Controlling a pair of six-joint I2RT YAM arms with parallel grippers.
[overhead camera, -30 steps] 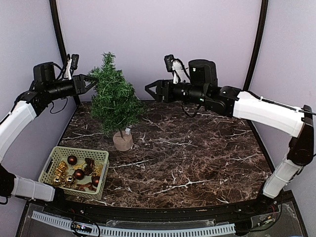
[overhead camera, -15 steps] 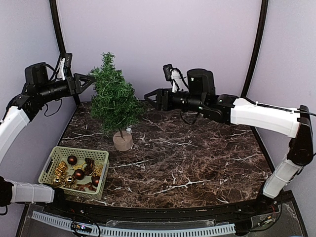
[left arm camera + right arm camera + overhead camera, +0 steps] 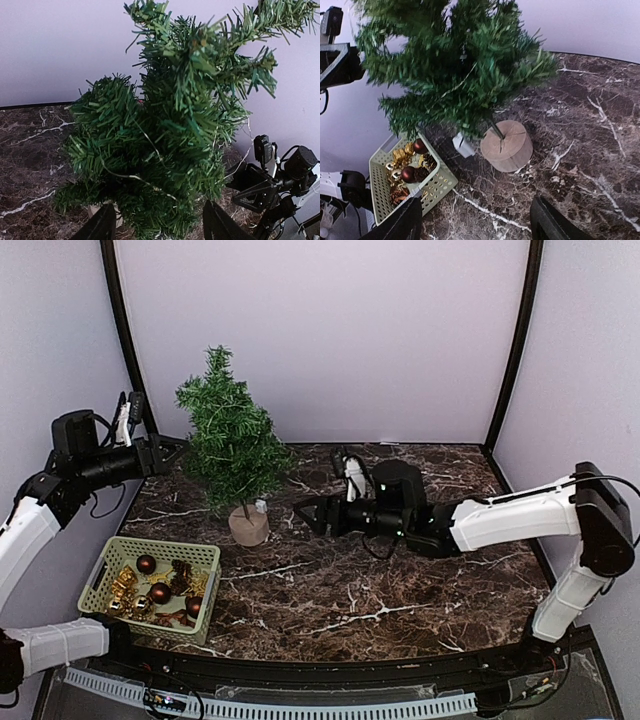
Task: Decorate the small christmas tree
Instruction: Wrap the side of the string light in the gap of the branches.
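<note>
**A:** How does the small christmas tree [image 3: 232,445] look to us?

**B:** We see a dark green cone with bristly branches. It stands upright on a thin trunk and a round wooden base [image 3: 248,526], at the rear left of the marble table [image 3: 400,580]. A thin pale wire [image 3: 135,176] runs through its branches.

**A:** What is around it?

**B:** A small white box [image 3: 465,145] hangs just above the base, under the low branches. Nearer to us on the left is a light green basket [image 3: 160,543], apart from the tree. It holds dark red balls [image 3: 146,564] and golden pieces [image 3: 124,585].

**A:** And the arms?

**B:** The left gripper [image 3: 180,448] is raised just beside the left branches, which fill its wrist view. Its fingers are spread wide and we see nothing in them. The right gripper [image 3: 303,513] is well above the table, to the right of the base and pointing at it. Its fingers are also wide and carry nothing.
</note>
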